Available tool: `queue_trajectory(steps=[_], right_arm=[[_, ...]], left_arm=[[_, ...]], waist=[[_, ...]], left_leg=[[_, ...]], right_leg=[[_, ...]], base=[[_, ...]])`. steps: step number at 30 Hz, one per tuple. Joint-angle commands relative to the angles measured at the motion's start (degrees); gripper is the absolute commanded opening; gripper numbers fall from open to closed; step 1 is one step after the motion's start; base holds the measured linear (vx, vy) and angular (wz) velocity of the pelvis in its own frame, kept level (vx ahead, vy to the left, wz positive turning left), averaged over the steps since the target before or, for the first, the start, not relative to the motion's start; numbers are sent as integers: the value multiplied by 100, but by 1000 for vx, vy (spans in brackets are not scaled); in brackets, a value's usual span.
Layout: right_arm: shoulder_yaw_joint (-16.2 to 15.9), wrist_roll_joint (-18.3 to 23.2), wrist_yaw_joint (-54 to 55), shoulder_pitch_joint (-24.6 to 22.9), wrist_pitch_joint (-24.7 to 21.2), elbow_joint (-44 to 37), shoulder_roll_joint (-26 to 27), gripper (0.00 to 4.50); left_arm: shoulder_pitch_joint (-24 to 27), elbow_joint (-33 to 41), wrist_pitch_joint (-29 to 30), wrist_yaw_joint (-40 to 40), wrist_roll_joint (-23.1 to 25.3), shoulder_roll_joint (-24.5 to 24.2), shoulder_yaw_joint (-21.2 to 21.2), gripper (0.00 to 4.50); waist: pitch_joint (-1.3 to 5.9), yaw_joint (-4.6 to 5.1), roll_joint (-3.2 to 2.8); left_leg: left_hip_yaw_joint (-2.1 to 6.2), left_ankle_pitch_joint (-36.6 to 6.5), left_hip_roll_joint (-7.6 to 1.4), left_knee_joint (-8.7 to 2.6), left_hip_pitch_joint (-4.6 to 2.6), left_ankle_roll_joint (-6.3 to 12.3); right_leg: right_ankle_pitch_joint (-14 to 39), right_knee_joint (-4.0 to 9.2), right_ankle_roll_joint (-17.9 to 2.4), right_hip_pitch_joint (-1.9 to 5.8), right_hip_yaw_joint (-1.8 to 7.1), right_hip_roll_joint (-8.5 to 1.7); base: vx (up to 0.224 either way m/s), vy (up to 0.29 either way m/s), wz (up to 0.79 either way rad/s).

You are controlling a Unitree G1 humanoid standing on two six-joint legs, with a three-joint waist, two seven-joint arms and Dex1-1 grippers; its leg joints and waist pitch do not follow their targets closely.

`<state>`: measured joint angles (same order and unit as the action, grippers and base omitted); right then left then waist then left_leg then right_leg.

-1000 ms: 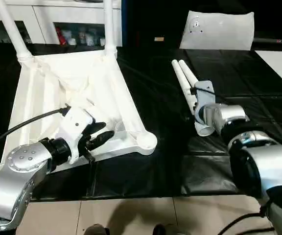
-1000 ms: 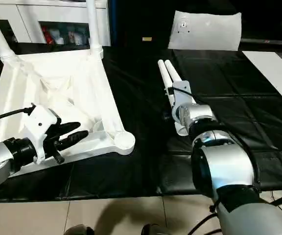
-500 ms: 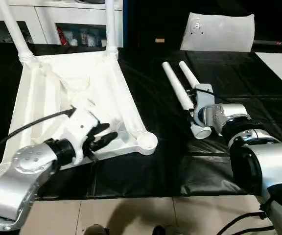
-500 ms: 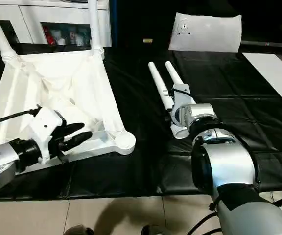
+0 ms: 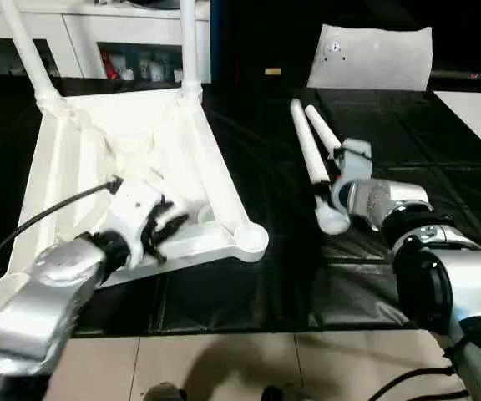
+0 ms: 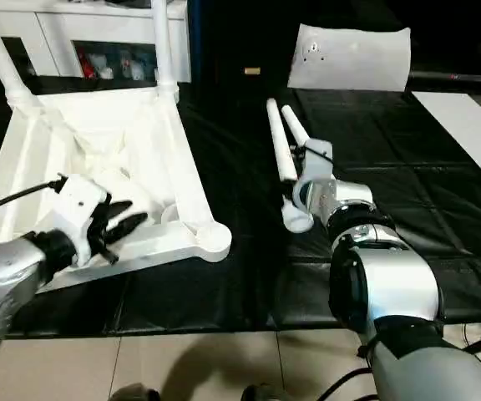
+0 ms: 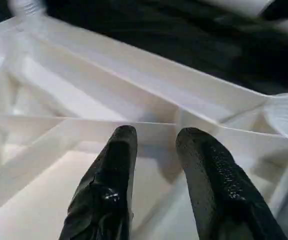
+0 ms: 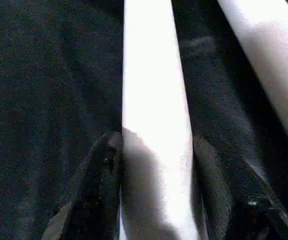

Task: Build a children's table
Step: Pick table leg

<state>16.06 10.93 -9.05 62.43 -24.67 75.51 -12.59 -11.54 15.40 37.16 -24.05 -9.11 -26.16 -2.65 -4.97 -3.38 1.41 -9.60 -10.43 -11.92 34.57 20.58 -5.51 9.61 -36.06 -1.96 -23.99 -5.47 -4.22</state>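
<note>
The children's table top (image 5: 82, 150) lies upside down on the left, ribs up. Two legs (image 5: 27, 50) (image 5: 189, 42) stand in its far corner sockets, and the near right socket (image 5: 249, 242) is empty. My left gripper (image 7: 156, 137) hovers open over the ribs near the top's front edge, with nothing between its fingers (image 5: 169, 224). Two loose legs lie on the black mat at centre right. My right gripper (image 8: 154, 145) is shut on the left leg (image 5: 307, 154) near its thick end. The second loose leg (image 5: 322, 127) lies just beside it.
A flat whitish plastic bag (image 5: 374, 57) lies at the back right, and a white sheet (image 5: 478, 113) at the far right. White cabinets (image 5: 98, 33) stand behind the table top. The black mat (image 5: 265, 284) ends at tiled floor (image 5: 224, 368) in front. A black cable (image 5: 48, 217) trails from my left wrist.
My right gripper has closed around the left loose leg, which has swung apart from the other. My left gripper has shifted slightly over the table top and stays open.
</note>
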Motion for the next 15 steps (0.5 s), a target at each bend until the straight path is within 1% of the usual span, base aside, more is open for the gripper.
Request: queue_trajectory(steps=[1, 2, 3, 4, 5, 6, 7, 8, 9, 10, 11, 12, 13, 14, 15], right_arm=[[160, 138, -193, -32, 294, -206, -36, 184], [179, 157, -290, -56, 480, -258, -30, 184], [364, 375, -534, -121, 917, -449, 16, 184], [373, 385, -546, -123, 934, -458, 18, 183], [534, 591, -759, -163, 1095, -605, 47, 183], [658, 767, -952, -201, 1111, -736, 79, 183], [760, 943, -1198, -253, 1033, -885, 113, 183], [800, 1018, -1314, -276, 994, -949, 126, 183], [871, 1216, -1700, -393, 865, -1229, 180, 183], [920, 1373, -1985, -498, 756, -1470, 227, 183], [958, 1530, -2214, -635, 663, -1750, 280, 183], [956, 1835, -2616, -972, 449, -2366, 382, 182], [953, 1856, -2643, -999, 431, -2414, 389, 182], [927, 2009, -2844, -1197, 312, -2762, 445, 182], [816, 2345, -3232, -1642, 2, -3525, 550, 182]], left_arm=[[-149, -194, -110, 129, 101, 85, -55, 181], [-208, -272, -178, 132, 118, 125, -78, 181], [-427, -430, -198, 235, 44, 339, -31, 181], [-437, -436, -199, 239, 41, 347, -29, 181], [-600, -519, -167, 267, -83, 511, 22, 181], [-722, -544, -83, 163, -250, 608, 53, 181], [-821, -547, -22, 102, -393, 694, 97, 181], [-859, -547, -2, 90, -441, 730, 115, 181], [-978, -541, 118, 89, -634, 877, 220, 181], [-1078, -546, 227, 102, -791, 999, 311, 181], [-1186, -569, 318, 124, -928, 1116, 396, 181], [-1420, -676, 389, 157, -1139, 1317, 521, 181], [-1437, -684, 391, 158, -1153, 1330, 529, 181], [-1561, -751, 401, 165, -1248, 1428, 586, 181], [-1841, -899, 443, 137, -1522, 1646, 725, 181]], waist=[[495, -20, -156], [505, -27, -146], [509, -41, -140], [517, -52, -134], [535, -66, -121], [552, -85, -139], [552, -81, -133], [555, -87, -130], [550, -83, -99], [553, -104, -100], [543, -95, -95], [554, -119, -76], [542, -143, -75], [563, -161, -82], [562, -179, -76]], left_leg=[[0, -1586, -32, -337, -8, -81], [4, -1553, -35, -331, -7, -71], [-4, -1467, -35, -328, 5, -31], [-4, -1428, -45, -326, 5, -18], [-4, -1279, -54, -320, 10, 25], [-10, -1175, -53, -312, 13, 81], [-7, -1095, -54, -313, 36, 130], [-13, -1072, -53, -308, 35, 158], [-10, -1020, -59, -313, 56, 205], [-12, -951, -63, -303, 59, 245], [-23, -930, -52, -305, 70, 272], [-23, -864, -62, -301, 56, 315], [-33, -793, -47, -302, 59, 375], [-17, -771, -74, -301, 44, 360], [-21, -749, -64, -309, 43, 366]], right_leg=[[1742, 484, -902, 326, 260, -307], [1705, 469, -923, 334, 257, -311], [1657, 471, -948, 340, 261, -319], [1606, 464, -967, 344, 265, -325], [1423, 437, -1024, 353, 269, -326], [1290, 421, -1085, 361, 268, -331], [1197, 406, -1138, 375, 261, -323], [1152, 407, -1158, 379, 263, -322], [1106, 401, -1192, 389, 258, -319], [1083, 404, -1189, 395, 262, -329], [1091, 412, -1184, 408, 264, -323], [1108, 421, -1169, 411, 267, -333], [1132, 456, -1125, 413, 267, -319], [1143, 434, -1131, 404, 269, -339], [1219, 448, -1104, 411, 262, -334]], base=[[0, 0, 0], [0, 0, 0], [0, 0, 0], [0, 0, 0], [0, 0, 0], [0, 0, 0], [0, 0, 0], [0, 0, 0], [0, 0, 0], [0, 0, 0], [0, 0, 0], [0, 0, 0], [0, 0, 0], [0, 0, 0], [0, 0, 0]])
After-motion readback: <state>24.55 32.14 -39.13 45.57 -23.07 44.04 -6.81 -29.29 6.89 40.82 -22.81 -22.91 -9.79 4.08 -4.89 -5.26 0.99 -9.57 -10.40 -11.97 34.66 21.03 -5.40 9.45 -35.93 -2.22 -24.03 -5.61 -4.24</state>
